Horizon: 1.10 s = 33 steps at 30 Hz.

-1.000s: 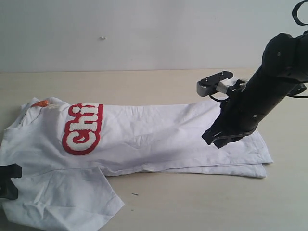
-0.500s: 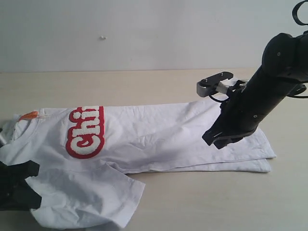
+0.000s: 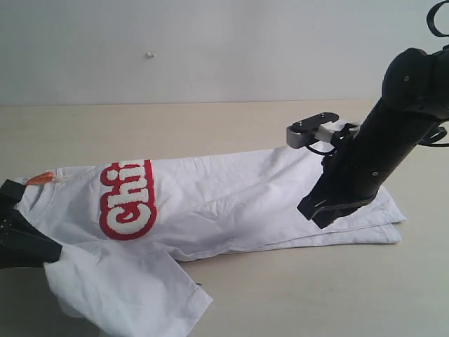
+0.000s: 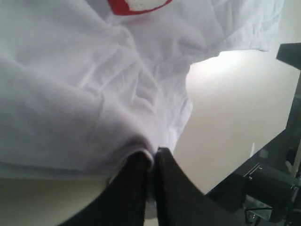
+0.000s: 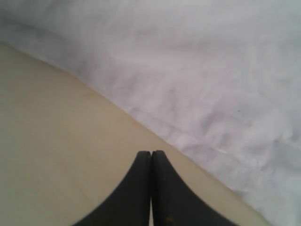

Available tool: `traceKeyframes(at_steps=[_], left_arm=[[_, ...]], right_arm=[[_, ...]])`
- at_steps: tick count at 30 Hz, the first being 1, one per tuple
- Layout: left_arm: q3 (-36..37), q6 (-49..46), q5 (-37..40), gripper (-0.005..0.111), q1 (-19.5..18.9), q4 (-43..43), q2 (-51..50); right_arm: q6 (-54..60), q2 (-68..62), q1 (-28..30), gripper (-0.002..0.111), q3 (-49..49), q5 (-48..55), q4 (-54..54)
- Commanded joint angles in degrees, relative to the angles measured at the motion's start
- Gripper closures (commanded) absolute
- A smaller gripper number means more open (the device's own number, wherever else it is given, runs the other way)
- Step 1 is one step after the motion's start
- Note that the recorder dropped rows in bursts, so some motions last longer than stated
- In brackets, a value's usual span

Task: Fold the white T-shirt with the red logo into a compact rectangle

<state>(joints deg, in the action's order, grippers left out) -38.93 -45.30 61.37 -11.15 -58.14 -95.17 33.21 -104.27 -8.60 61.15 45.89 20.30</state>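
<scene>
The white T-shirt (image 3: 231,200) lies lengthwise across the table, with part of the red logo (image 3: 126,200) showing on its left half and an orange neck tag (image 3: 41,177) at the far left. My left gripper (image 3: 43,251) is at the lower left, shut on the shirt's near sleeve edge, which hangs lifted off the table. In the left wrist view the jaws (image 4: 153,153) pinch white fabric, and a bit of the logo (image 4: 136,4) shows beyond. My right gripper (image 3: 324,209) hovers over the shirt's hem end. In the right wrist view it (image 5: 151,153) is shut on nothing, over bare table beside the shirt's edge (image 5: 188,136).
The tan table (image 3: 210,130) runs back to a plain pale wall. A silver-and-black camera mount (image 3: 312,130) sticks out from the right arm. Dark equipment (image 4: 277,188) stands past the table's edge in the left wrist view.
The left gripper has risen and moved right with the sleeve edge, lifting it and dragging the shirt's left end. The right arm has sunk slightly.
</scene>
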Motion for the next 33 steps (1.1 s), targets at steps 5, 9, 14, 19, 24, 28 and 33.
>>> traceKeyframes(at_steps=[5,9,14,19,24,28,33], left_arm=[[-0.5,-6.7,1.7,0.094,-0.2,-8.1,-3.4],[-0.5,-12.7,-2.5,0.058,-0.2,-14.6,-3.4],[-0.5,-25.1,-10.6,0.057,-0.2,-35.5,-3.4],[-2.1,-27.2,-11.2,0.057,-0.3,-37.2,-3.3],[-2.6,-17.2,-6.4,0.057,-0.6,-15.4,-2.4],[-0.6,-5.4,-6.4,0.057,-1.2,-2.4,-1.3],[4.9,-4.6,-6.4,0.057,-4.6,-2.3,3.9]], right_arm=[[12.8,0.5,0.0,0.108,-0.2,5.5,11.4],[12.8,0.5,0.0,0.108,-0.2,5.6,11.4],[12.7,0.5,0.0,0.108,-0.2,7.2,12.2],[12.7,0.5,0.0,0.108,-0.2,7.2,12.2],[13.1,0.5,0.0,0.108,-0.2,7.2,12.1],[13.1,0.5,0.0,0.108,-0.2,7.2,12.1],[13.2,0.5,0.0,0.108,-0.2,7.6,12.1]])
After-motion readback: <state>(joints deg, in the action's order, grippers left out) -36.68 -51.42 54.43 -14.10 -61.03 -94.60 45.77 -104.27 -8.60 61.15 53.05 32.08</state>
